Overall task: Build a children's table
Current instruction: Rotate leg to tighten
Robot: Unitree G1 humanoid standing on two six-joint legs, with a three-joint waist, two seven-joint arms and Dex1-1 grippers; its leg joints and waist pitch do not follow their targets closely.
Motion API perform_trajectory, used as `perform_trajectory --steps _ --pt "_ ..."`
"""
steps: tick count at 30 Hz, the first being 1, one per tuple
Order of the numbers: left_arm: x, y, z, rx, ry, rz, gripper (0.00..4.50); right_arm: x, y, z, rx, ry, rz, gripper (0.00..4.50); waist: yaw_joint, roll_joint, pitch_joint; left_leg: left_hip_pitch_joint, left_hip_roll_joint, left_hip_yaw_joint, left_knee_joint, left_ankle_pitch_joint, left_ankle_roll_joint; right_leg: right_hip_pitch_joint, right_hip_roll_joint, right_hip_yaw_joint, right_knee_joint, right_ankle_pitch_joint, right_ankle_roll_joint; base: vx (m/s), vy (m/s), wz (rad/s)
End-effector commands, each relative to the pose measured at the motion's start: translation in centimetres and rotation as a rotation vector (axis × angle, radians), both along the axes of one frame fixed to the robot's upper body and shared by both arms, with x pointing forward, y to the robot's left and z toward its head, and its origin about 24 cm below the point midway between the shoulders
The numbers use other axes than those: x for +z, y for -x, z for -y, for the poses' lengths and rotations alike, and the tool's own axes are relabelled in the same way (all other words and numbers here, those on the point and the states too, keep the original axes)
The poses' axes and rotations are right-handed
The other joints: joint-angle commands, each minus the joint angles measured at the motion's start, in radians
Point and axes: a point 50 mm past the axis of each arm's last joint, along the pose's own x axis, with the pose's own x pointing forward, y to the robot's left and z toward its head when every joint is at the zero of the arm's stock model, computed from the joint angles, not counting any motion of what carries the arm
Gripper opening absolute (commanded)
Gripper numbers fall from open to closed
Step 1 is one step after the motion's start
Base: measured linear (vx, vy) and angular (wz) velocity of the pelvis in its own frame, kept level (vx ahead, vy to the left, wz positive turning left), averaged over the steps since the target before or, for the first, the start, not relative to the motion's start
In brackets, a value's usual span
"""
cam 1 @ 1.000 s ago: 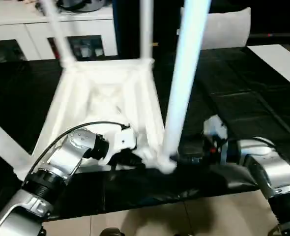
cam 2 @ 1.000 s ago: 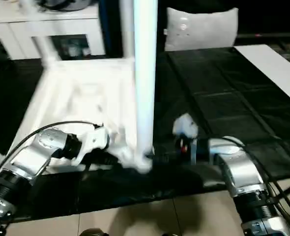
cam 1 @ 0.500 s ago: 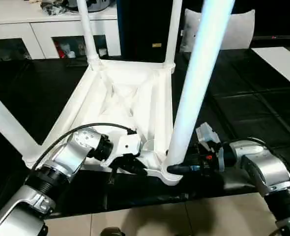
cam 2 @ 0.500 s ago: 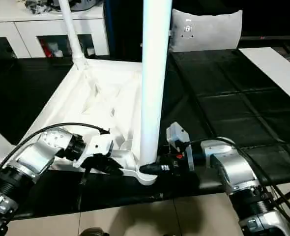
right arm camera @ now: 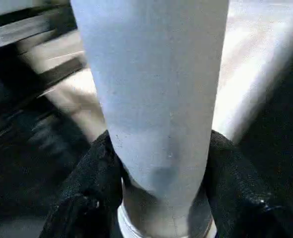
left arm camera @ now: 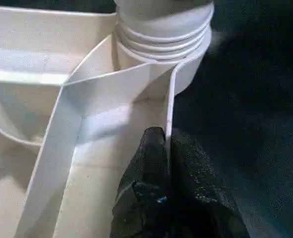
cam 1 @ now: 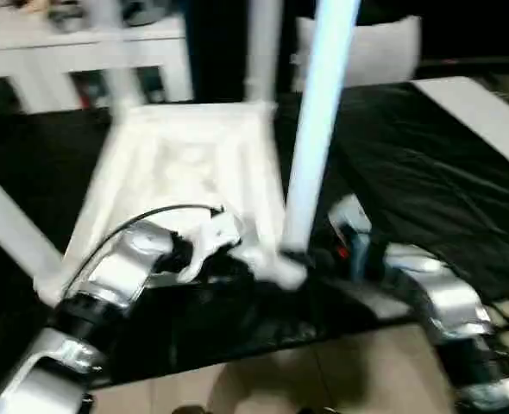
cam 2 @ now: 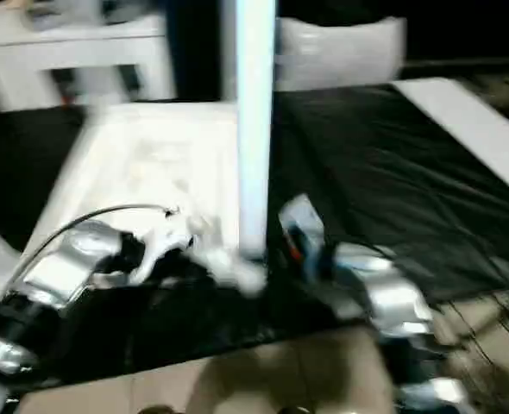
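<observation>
At the near corner of the upturned table top [cam 1: 185, 164] on the black mat [cam 1: 427, 172], you are clamping the rim wall with your left gripper [left arm camera: 167, 148] and squeezing the standing leg [right arm camera: 156, 94] with your right gripper [right arm camera: 159, 198], so a twist risks cocking it in its socket [left arm camera: 161, 25].

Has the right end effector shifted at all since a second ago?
Yes. Measured against the upright near leg, the right end effector has drawn closer to it; its fingers now flank its base.
</observation>
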Motion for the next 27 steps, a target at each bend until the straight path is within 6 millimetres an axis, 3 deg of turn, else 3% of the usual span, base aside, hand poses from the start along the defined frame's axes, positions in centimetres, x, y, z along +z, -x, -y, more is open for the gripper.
perform_trajectory --steps 1,4,7,9,11,13,17,21,23,27 --pt "1.9 -0.9 2.3 0.079 0.089 0.079 0.0 -1.1 -0.3 -2.7 -0.059 0.002 -0.063 1.98 0.007 -0.012 -0.071 -0.016 0.014 0.002 -0.072 -0.152 0.026 0.069 -0.052 0.043 -0.105 -0.513 -0.016 0.0 0.0 0.0" --pt "2.2 -1.8 3.7 0.22 0.122 0.117 0.0 -1.4 -1.4 -3.4 -0.246 -0.001 -0.074 1.98 -0.003 -0.011 -0.073 -0.015 0.016 0.003 -0.073 -0.118 0.041 0.065 -0.049 0.05 -0.095 -0.441 -0.052 0.0 0.0 0.0" --pt "2.5 -2.2 4.7 0.276 0.132 0.16 0.0 -1.2 -1.9 -3.8 -0.323 -0.036 -0.065 1.98 0.004 -0.013 -0.08 -0.017 0.018 0.003 -0.071 -0.07 0.058 0.071 -0.05 0.056 -0.081 -0.352 -0.078 0.0 0.0 0.0" --pt "2.6 -2.1 5.0 0.268 0.129 0.168 0.0 -0.9 -2.1 -3.6 -0.333 -0.037 -0.042 2.53 0.008 -0.007 -0.084 -0.018 0.021 0.002 -0.069 -0.037 0.072 0.072 -0.05 0.06 -0.07 -0.288 -0.097 0.031 -0.006 0.01" --pt "2.6 -2.0 5.0 0.244 0.112 0.175 0.0 -0.6 -2.2 -3.0 -0.329 -0.026 -0.004 2.68 0.017 -0.007 -0.088 -0.022 0.019 0.004 -0.064 0.02 0.103 0.074 -0.049 0.064 -0.053 -0.16 -0.142 0.0 0.0 0.0" --pt "2.6 -1.9 4.8 0.242 0.104 0.175 0.0 -0.6 -2.1 -2.6 -0.326 -0.019 0.01 2.89 0.02 -0.004 -0.085 -0.021 0.02 0.005 -0.065 0.003 0.11 0.075 -0.05 0.063 -0.055 -0.172 -0.151 0.0 0.0 0.0" --pt "2.1 -1.6 4.1 0.194 0.09 0.163 0.0 -0.3 -1.7 -0.3 -0.287 -0.013 0.05 3.23 0.024 -0.004 -0.081 -0.017 0.023 0.007 -0.069 -0.052 0.096 0.076 -0.049 0.063 -0.067 -0.247 -0.129 0.0 0.0 0.0" --pt "1.8 -1.2 3.6 0.121 0.082 0.143 0.0 0.3 -1.1 1.1 -0.206 -0.019 0.082 3.46 0.028 -0.007 -0.081 -0.019 0.022 0.006 -0.069 -0.056 0.106 0.079 -0.048 0.064 -0.066 -0.229 -0.126 0.0 0.0 0.0" --pt "1.4 -0.6 3.0 0.041 0.067 0.119 0.0 0.8 -0.6 2.2 -0.13 -0.031 0.09 3.78 0.029 -0.007 -0.081 -0.02 0.022 0.005 -0.069 -0.064 0.109 0.081 -0.05 0.063 -0.067 -0.247 -0.124 0.0 0.0 0.0" --pt "1.0 0.2 1.8 -0.083 0.038 0.08 0.0 1.5 0.4 4.2 0.068 0.032 0.138 3.9 0.032 -0.006 -0.081 -0.017 0.024 0.006 -0.068 -0.088 0.108 0.079 -0.05 0.061 -0.072 -0.289 -0.119 0.0 0.0 0.0"
